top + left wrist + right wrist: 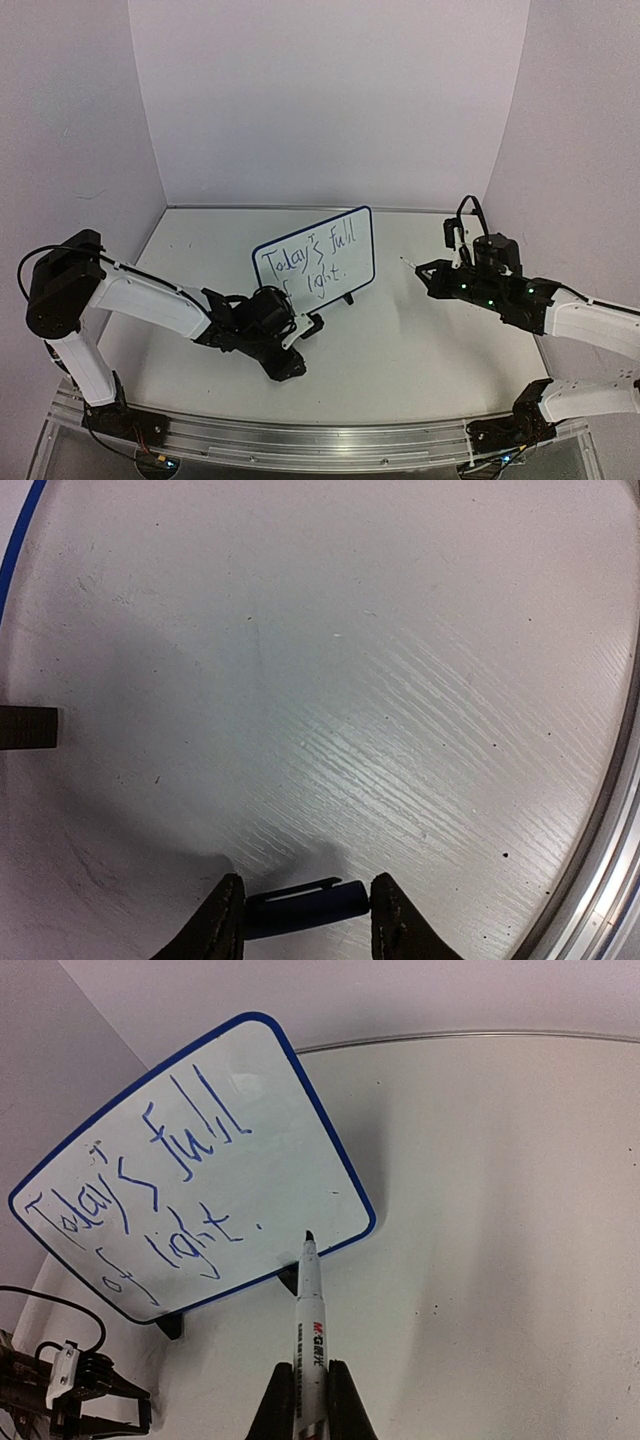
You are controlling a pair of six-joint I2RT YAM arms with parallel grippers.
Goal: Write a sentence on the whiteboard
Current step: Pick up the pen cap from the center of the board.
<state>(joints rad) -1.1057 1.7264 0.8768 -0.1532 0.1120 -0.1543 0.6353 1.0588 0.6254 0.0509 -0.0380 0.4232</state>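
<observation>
The whiteboard (pixel 320 250) (pixel 210 1150) stands upright at the table's middle on black clip feet (pixel 170 1325). The sentence (pixel 305 265) (pixel 150 1180), in blue marker on two lines, reads "Today's full of light." To the board's right, my right gripper (pixel 432 276) (pixel 311 1372) is shut on a white marker pen (pixel 311 1310). The pen's bare tip points at the board's lower right rim, a little off it. Low in front of the board, my left gripper (pixel 312 324) (pixel 305 905) has a dark blue pen cap (pixel 300 905) lengthwise between its fingers. The board's blue rim (pixel 18 550) shows at that view's top left.
A metal rail (pixel 300 440) (pixel 612 870) runs along the table's near edge. White walls close in the back and both sides. A black clip foot (pixel 27 727) sits at the left of the left wrist view. The left arm's cable (pixel 50 1305) loops at the lower left.
</observation>
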